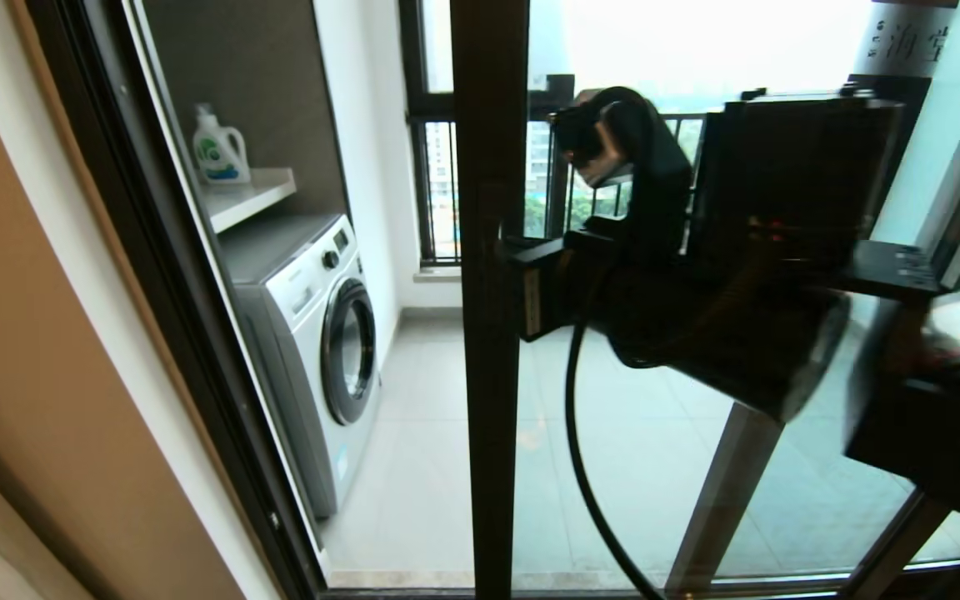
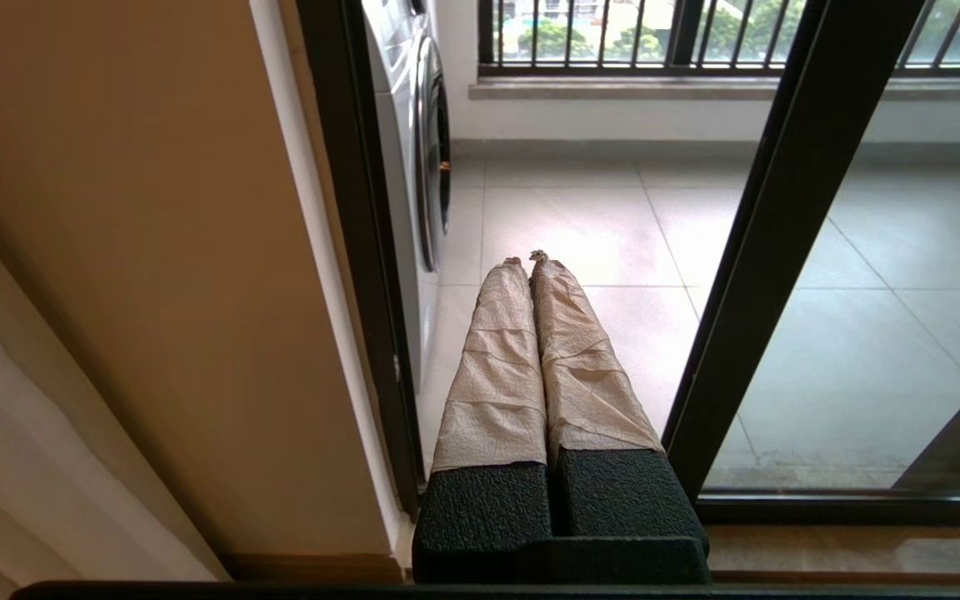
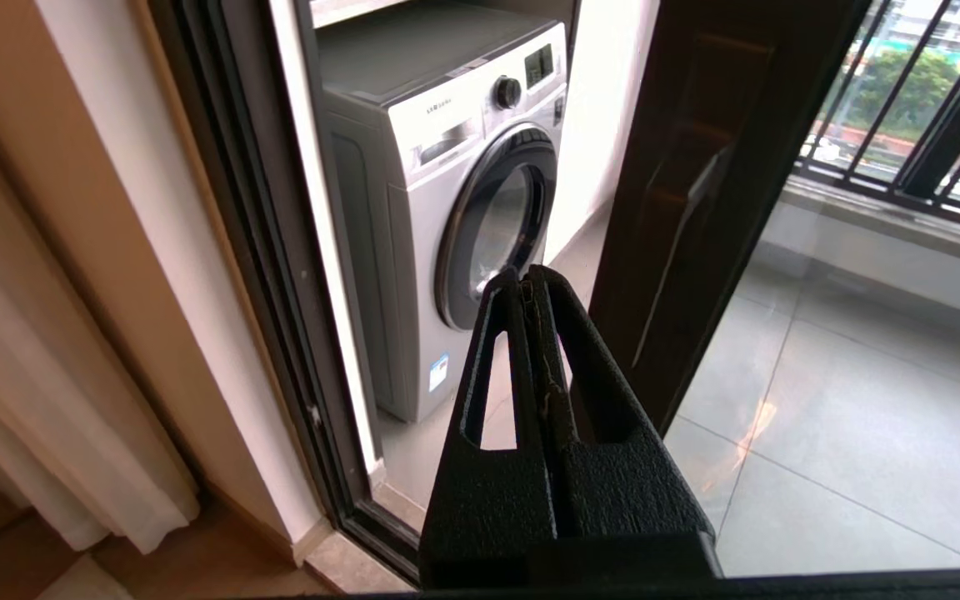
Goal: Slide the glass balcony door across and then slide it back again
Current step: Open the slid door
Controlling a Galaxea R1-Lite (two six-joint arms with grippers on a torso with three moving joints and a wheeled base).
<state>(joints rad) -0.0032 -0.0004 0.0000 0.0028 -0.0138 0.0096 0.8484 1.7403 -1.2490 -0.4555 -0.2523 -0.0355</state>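
Observation:
The glass balcony door [image 1: 488, 417] stands partly slid open, its dark upright edge in the middle of the head view and its glass to the right. A frosted band with characters [image 1: 905, 42] shows at the top right. My right gripper [image 1: 523, 287] is raised at mid-height and is shut near that upright edge; in the right wrist view the gripper [image 3: 527, 283] sits just beside the door's edge [image 3: 697, 167], holding nothing. My left gripper [image 2: 526, 260], with tape-wrapped fingers [image 2: 497, 367], hangs low and shut in the gap, left of the door's edge [image 2: 772, 250].
Beyond the opening, a white washing machine [image 1: 322, 333] stands on the left under a shelf with a detergent bottle [image 1: 217, 150]. The fixed dark frame [image 1: 180, 292] and tan wall bound the opening's left side. A barred window [image 1: 438, 167] closes the balcony's far end. A curtain [image 3: 30, 417] hangs inside.

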